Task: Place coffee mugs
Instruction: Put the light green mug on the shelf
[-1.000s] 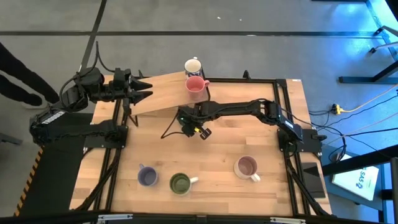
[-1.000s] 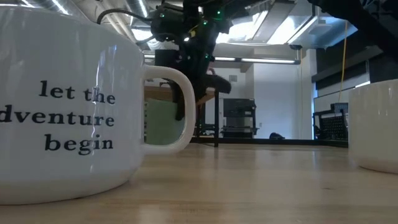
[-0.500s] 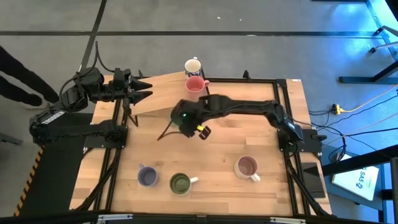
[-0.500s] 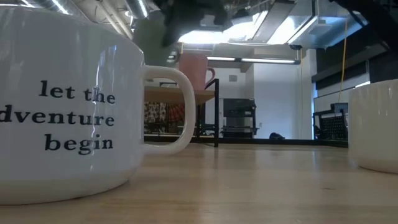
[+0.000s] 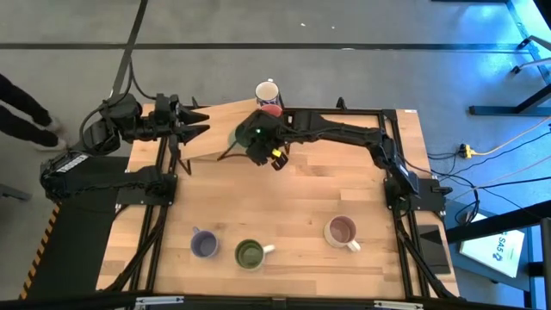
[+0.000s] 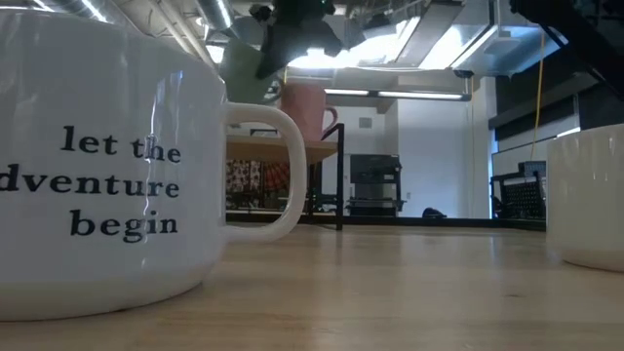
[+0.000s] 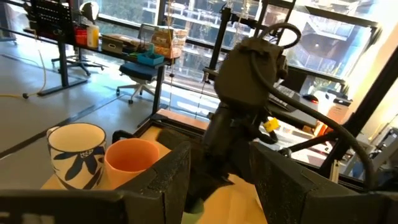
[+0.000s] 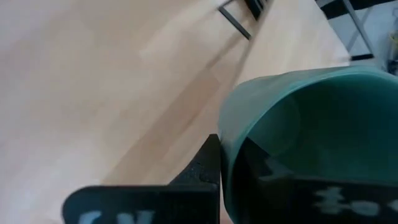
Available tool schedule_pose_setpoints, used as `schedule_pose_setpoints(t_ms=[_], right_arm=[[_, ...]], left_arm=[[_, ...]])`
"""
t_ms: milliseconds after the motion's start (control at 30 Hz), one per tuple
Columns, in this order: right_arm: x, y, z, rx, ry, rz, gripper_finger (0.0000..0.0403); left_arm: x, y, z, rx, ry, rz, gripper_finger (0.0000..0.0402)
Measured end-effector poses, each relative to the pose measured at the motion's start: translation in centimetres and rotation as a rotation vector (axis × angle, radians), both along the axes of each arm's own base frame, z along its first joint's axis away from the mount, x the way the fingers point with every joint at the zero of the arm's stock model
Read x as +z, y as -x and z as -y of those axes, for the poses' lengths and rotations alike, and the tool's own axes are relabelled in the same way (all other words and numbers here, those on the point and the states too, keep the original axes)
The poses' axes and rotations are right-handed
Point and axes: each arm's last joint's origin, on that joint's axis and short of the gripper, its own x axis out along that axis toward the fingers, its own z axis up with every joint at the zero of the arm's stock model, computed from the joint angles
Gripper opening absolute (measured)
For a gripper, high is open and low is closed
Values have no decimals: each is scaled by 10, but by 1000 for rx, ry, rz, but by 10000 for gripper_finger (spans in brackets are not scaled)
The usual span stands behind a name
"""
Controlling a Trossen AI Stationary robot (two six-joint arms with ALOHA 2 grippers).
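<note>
My right gripper is shut on the teal-green mug, which it carries in the air over the raised wooden shelf at the table's far edge. The low view shows this mug above shelf level, left of the pink mug. The pink mug and the white mug with blue pattern stand on the shelf. The lavender-blue mug, the green mug with white handle and the pale mug stand near the table's near edge. My left gripper waits open at the shelf's left end. My right gripper holds the teal-green mug by its rim wall, one finger outside and the other inside the cup. The mug is lifted clear above the shelf, its mouth turned sideways toward the wrist camera.
The shelf has bare board left of the pink mug. In the left wrist view the right arm's wrist stands close to the pink mug and the patterned mug. A person's leg shows beyond the table's left side.
My right gripper, shut on the teal-green mug, has risen from the table's middle and travelled toward the far edge, ending above the shelf beside the pink mug. The mug has gone from table level to lifted clear above shelf height.
</note>
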Motion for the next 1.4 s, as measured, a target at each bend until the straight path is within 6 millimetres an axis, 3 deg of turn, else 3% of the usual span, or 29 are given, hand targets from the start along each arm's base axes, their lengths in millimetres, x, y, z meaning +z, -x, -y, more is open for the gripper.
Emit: schedule_pose_setpoints(t_ms=[167,300,500,700,900,1167,1400], right_arm=[[1,1,13,2,20,11,1],[2,0,12,13,10,25,1],[3,-4,-4,98,-21,46,1],[3,-5,-20,272,92,31,1],[3,-5,-9,332,259,-1,1],[1,-2,2,348,277,-25,1],[-15,-4,4,358,269,-74,1]], left_arm=[[0,0,-1,30,-1,-2,160],[0,0,-1,51,-2,-2,160],[0,0,-2,61,-3,-3,160],[0,0,-2,61,-2,-2,160],[0,0,-2,61,-2,-2,160],[-9,-5,-4,58,40,-84,160],[-12,-11,-7,59,52,-111,160]])
